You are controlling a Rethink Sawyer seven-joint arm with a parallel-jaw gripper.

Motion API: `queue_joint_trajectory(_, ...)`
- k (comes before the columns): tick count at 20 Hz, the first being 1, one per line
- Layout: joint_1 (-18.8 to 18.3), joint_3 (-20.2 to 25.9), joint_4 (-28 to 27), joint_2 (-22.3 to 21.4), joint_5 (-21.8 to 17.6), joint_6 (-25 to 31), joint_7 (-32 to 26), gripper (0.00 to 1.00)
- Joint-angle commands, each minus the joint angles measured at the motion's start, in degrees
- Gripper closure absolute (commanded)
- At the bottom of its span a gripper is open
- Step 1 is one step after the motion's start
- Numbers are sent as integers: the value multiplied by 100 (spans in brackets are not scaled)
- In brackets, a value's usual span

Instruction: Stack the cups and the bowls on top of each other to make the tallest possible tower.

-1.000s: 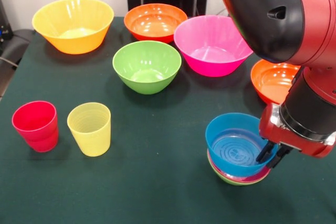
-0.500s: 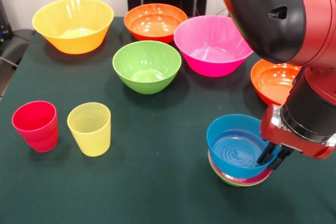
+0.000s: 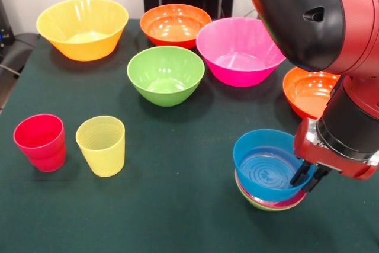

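The gripper (image 3: 309,177) clamps the blue bowl's (image 3: 265,169) right rim. That bowl tops the tower (image 3: 269,197) (3 bowls, lower 2 mostly hidden). Left of the tower stand 2 cups (image 3: 71,141) across open cloth. Behind it, the arm (image 3: 320,22) covers part of 1 orange bowl (image 3: 305,91).

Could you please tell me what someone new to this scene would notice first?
The big red and black arm fills the right side, its gripper at the rim of a blue bowl that tops a short tower of nested bowls. Behind, a large pink bowl and yellow-orange bowl stand out on the dark green table.
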Motion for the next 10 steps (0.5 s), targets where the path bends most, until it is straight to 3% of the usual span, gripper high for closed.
queue_joint_trajectory(1, 94, 386, 243, 239, 28, -98, 1093, 100)
queue_joint_trajectory(10, 165, 347, 455, 66, 130, -50, 1066, 100)
